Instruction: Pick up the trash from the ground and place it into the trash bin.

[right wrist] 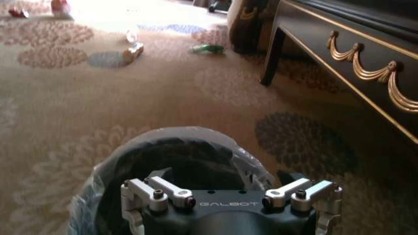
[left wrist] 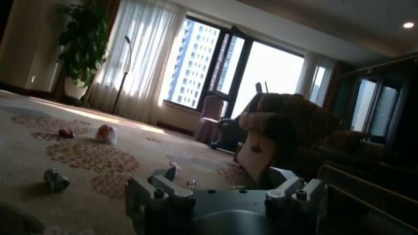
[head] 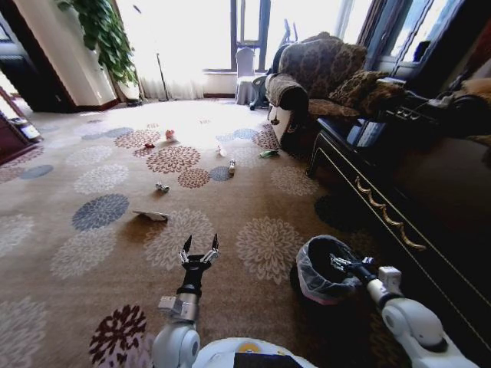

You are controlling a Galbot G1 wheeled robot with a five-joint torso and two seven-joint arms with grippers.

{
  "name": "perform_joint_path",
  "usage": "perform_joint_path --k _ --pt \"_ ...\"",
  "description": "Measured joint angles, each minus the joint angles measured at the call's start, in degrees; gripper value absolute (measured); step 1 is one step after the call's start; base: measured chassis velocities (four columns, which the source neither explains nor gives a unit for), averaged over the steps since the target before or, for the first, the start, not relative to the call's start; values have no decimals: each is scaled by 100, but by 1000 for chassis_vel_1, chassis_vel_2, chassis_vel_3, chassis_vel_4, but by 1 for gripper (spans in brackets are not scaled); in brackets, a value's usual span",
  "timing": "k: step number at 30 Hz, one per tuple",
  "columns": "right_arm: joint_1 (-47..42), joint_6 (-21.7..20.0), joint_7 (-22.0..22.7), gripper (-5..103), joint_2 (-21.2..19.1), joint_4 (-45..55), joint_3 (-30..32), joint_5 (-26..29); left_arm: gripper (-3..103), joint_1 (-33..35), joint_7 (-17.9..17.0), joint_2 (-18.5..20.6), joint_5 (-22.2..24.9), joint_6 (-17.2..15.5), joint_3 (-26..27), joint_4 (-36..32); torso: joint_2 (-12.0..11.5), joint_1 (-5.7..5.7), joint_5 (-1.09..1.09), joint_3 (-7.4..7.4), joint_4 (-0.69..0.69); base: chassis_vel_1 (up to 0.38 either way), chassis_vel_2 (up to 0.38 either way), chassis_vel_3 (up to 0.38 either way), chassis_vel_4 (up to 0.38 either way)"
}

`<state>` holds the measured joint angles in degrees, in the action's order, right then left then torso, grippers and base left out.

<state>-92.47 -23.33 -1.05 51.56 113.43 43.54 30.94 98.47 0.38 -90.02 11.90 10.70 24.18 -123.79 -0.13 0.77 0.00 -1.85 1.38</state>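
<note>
The trash bin [head: 313, 277], a black bucket lined with a crinkled plastic bag, stands on the carpet at my lower right. My right gripper [head: 343, 264] hovers over its mouth, open, with the bin's rim [right wrist: 171, 138] just beyond it. My left gripper [head: 200, 248] is held low over the carpet, open and holding nothing. Trash lies ahead: a flat white card [head: 151, 215], a small crumpled can [head: 162, 187] [left wrist: 56, 179], a clear bottle [head: 232, 165] [right wrist: 132, 52], a green packet [head: 268, 153] [right wrist: 207, 48] and a white-and-red wrapper [head: 169, 135] [left wrist: 105, 133].
A dark long cabinet [head: 399, 207] with gold trim runs along the right. A patterned armchair [head: 314, 77] stands behind the green packet. A potted plant [head: 103, 34] and bright windows are at the far end. Open carpet lies ahead and to the left.
</note>
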Motion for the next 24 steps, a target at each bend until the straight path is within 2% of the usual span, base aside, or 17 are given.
perform_joint_path --k 2,7,21,22,24 --pt "3 -153 0 100 -269 -3 -16 58 97 -11 -14 -17 1 9 -44 58 0 0 2 0 2 0 0 0 0" --pt "59 -298 -1 100 -429 -129 -28 59 97 -78 -21 39 2 10 -163 184 0 0 1 0 -1 0 0 0 0" --pt "566 -471 0 100 -630 -910 -465 279 97 -139 -40 59 -25 -59 -309 328 0 0 2 0 1 0 0 0 0" --pt "609 -475 0 103 -662 -981 -498 306 97 -140 -46 56 -33 -80 -328 328 0 0 1 0 1 0 0 0 0" --pt "641 -492 0 101 -706 -1050 -535 328 97 -138 -48 50 -52 -91 -349 325 0 0 1 0 1 0 0 0 0"
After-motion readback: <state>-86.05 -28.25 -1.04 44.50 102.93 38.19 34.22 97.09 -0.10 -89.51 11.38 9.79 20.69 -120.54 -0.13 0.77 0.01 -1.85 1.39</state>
